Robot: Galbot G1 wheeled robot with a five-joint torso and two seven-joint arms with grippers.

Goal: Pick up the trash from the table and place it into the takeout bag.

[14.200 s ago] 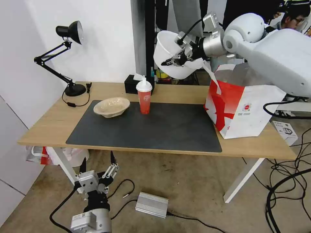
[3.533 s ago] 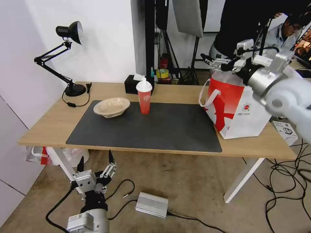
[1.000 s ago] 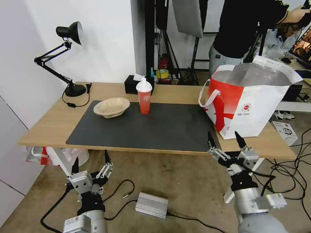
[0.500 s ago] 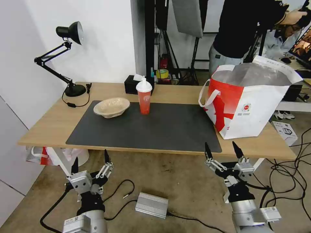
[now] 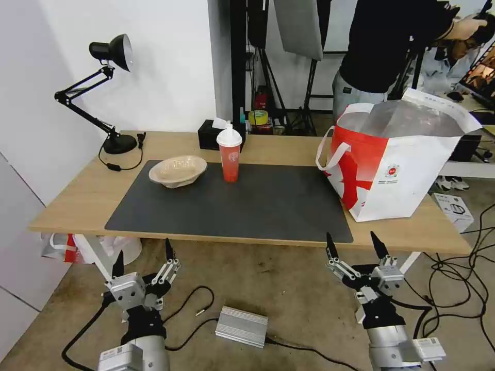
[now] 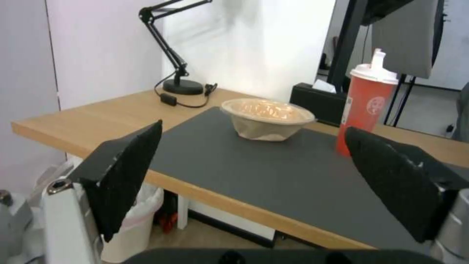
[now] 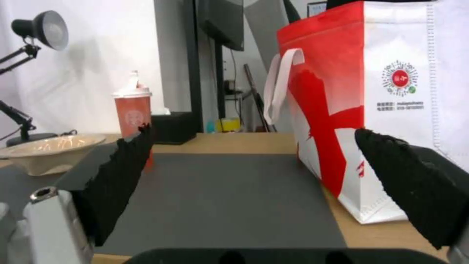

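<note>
Both arms are held in front of the worktop (image 5: 72,203), above the level of its top. The left pincer (image 5: 143,257) is pointing forward with its fingers spread wide and holding nothing; the right pincer (image 5: 355,246) is doing the same on the other side, likewise empty.

Two pieces of trash are standing on the dark mat (image 5: 247,203) toward its far left part. The beige pulp bowl (image 5: 178,170) is sitting upright near the mat's far left corner, and the red drink cup (image 5: 230,154) with its white dome lid is standing upright just beside it, on the bowl's right. Behind the cup a black tissue box (image 5: 209,135) is resting on the bare wood. The takeout bag (image 5: 397,170) is standing open at the right end of the worktop, its foil-lined mouth facing up, well apart from both pieces.

The relation that matters: bowl and cup are lying ahead of the left pincer, with the bowl nearly straight beyond it and the cup slightly to its right. The right pincer is sitting in front of the bag's near corner, farther from both. So the left arm is looking like the nearer one for the bowl, while the cup, whose long axis is running vertical, is lying roughly between the two arms, still closer to the left.
</note>
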